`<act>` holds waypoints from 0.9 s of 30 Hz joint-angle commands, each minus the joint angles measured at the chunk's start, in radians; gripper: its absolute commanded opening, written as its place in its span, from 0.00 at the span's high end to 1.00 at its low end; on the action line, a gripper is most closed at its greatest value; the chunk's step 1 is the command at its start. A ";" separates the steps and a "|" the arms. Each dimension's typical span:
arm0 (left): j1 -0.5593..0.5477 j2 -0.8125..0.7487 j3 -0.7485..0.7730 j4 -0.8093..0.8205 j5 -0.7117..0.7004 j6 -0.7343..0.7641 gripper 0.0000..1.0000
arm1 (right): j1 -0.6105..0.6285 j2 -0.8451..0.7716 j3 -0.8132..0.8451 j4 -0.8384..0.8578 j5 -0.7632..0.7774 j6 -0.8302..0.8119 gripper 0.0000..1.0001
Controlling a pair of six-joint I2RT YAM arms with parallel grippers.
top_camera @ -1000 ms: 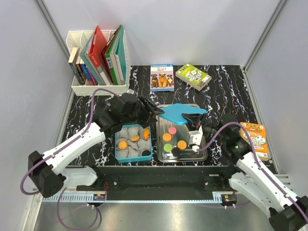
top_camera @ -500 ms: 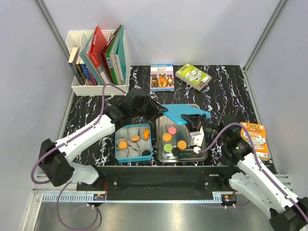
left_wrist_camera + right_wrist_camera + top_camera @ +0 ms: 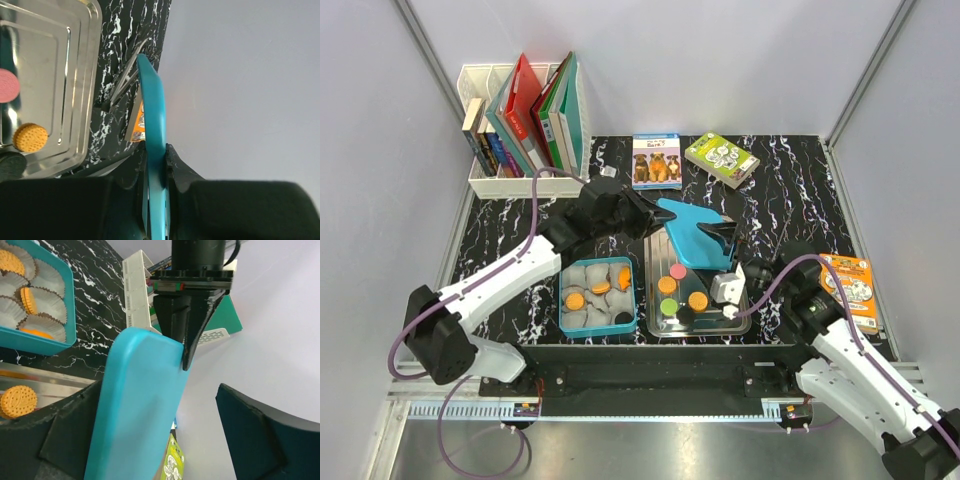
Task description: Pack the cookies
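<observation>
Teal lid (image 3: 154,115) sits edge-on between the fingers of my left gripper (image 3: 156,150). One finger presses each face, so the jaws are pinched narrow on the lid at one end. In the right wrist view this same gripper reaches onto the lid's far corner.

My right gripper (image 3: 159,390) stands spread wide. The lid runs along the inner face of one finger, and I cannot tell whether they touch. The other finger is well apart from the lid, with bare wall showing in the gap. This gripper holds nothing.

From above, the lid hangs tilted over the far half of the metal tray (image 3: 700,333), between my two grippers.

Some cookies (image 3: 698,300) are loose on the near half of the tray:
- one pink
- two orange
- one green
- one black, nearest the front rim

The left wrist view catches the pink one and one orange one on the tray floor.

Just left of the tray, side by side with it, is the teal box (image 3: 562,310). It is open on top and filled with grey paper cups (image 3: 582,275). Three orange cookies show among the cups, one tilted on edge, and a black one sits at the near right corner.

Both tray and box rest on a black marbled mat (image 3: 790,190). At its far left corner stands a white rack of books (image 3: 480,185). Two booklets (image 3: 656,160) lie along the far edge, and an orange packet (image 3: 850,290) lies right of my right arm.
</observation>
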 commanded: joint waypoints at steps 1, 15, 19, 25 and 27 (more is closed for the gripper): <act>0.057 -0.031 -0.023 0.089 0.049 0.092 1.00 | 0.005 -0.024 0.046 0.103 -0.017 0.147 0.00; 0.326 0.001 0.058 0.007 0.385 0.532 1.00 | 0.005 0.099 0.518 -0.127 0.718 1.500 0.00; 0.326 0.015 0.039 -0.078 0.610 0.736 1.00 | 0.005 0.214 0.603 -0.346 0.664 1.731 0.00; 0.339 -0.172 -0.118 -0.059 0.658 0.919 1.00 | -0.108 0.225 0.548 -0.348 0.575 2.019 0.05; 0.369 -0.227 -0.170 0.002 0.686 0.925 1.00 | -0.165 0.246 0.555 -0.372 0.480 2.084 0.00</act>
